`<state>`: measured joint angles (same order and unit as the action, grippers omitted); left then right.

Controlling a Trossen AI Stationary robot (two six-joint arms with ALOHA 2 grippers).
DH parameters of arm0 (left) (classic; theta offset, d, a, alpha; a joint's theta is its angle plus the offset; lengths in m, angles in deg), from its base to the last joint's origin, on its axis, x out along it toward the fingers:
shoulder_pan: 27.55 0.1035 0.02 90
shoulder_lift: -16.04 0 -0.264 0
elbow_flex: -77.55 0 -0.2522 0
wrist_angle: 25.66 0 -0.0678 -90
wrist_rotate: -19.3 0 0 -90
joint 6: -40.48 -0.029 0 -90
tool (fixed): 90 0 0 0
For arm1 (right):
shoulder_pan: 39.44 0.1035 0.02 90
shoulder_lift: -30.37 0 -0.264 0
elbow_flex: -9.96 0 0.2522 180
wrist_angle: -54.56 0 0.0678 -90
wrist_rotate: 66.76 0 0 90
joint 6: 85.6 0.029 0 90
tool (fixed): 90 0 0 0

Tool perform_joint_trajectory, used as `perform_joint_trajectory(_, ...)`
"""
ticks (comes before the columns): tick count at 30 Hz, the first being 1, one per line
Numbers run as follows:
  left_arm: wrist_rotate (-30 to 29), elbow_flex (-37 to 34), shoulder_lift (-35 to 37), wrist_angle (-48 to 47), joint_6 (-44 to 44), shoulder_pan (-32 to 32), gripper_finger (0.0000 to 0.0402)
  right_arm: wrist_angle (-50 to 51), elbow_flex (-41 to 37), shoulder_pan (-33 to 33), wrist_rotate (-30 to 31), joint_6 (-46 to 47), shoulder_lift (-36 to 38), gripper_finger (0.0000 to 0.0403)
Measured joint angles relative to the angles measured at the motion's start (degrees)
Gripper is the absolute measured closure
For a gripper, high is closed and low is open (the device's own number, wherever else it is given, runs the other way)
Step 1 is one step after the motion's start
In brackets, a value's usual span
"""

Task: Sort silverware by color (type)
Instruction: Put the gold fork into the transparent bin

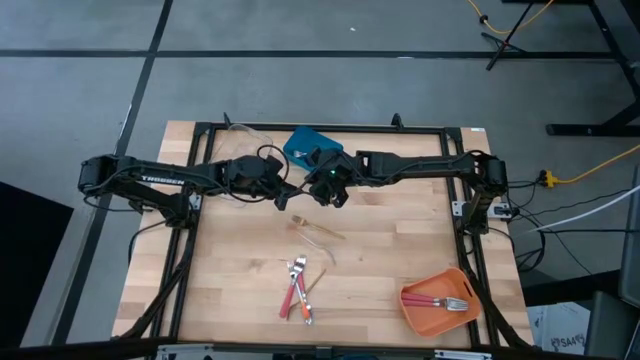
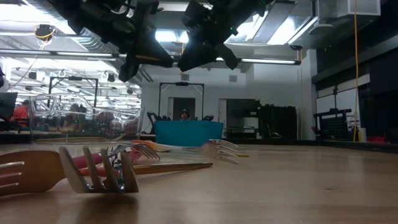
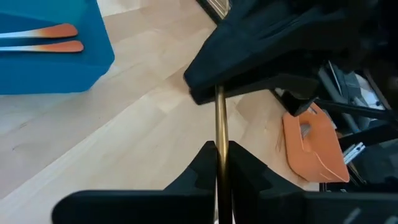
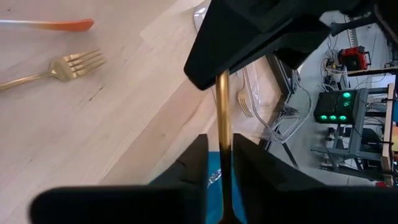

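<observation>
1. High view: the left gripper (image 1: 283,190) and right gripper (image 1: 325,190) meet above the table (image 1: 240,290), near the blue bin (image 1: 305,143).
2. Low view: forks (image 2: 99,171) lie on the wood.
3. Left wrist: its fingers (image 3: 202,168) clamp a gold utensil (image 3: 220,124).
4. Right wrist: fingers (image 4: 196,165) flank the same handle; I cannot tell whether they grip.

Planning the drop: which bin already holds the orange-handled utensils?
The blue bin: two orange-handled utensils lie inside it. The orange bin holds red-handled forks instead.

Overhead, table-level, two close wrist views
</observation>
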<state>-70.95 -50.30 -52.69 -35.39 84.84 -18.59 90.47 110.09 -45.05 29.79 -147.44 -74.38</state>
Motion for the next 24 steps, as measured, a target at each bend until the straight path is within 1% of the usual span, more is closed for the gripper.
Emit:
perform_joint_trajectory(3, -1.4, 0.0, 0.0, -0.5, 0.0, 0.8, 0.0391, 0.0, 0.0, 0.0, 0.2, 0.1, 0.0, 0.0313)
perform_joint_trajectory(6, -1.1, 0.0, 0.0, -0.6, -0.2, 2.5, 0.0391, 0.9, 0.0, 0.4, 1.9, 0.0, 0.2, 0.0304)
perform_joint_trajectory(11, -2.1, 0.0, 2.3, -4.3, -3.9, 6.6, 0.0390, 3.7, 0.0, 2.6, 10.8, 0.1, 1.8, 0.0303)
perform_joint_trajectory(14, -2.8, 0.0, 5.4, -7.7, -6.8, 9.6, 0.0389, 8.1, 0.0, 3.6, 13.0, 0.9, 3.3, 0.0303)
perform_joint_trajectory(18, -5.3, 0.0, 11.5, -14.2, -10.5, 13.0, 0.0389, 13.6, 0.0, 3.3, 13.4, 5.1, 5.1, 0.0302)
perform_joint_trajectory(24, -10.4, 0.0, 19.7, -30.5, -12.0, 15.5, 0.0388, 19.2, 0.0, 1.8, 12.5, 13.4, 5.7, 0.0302)
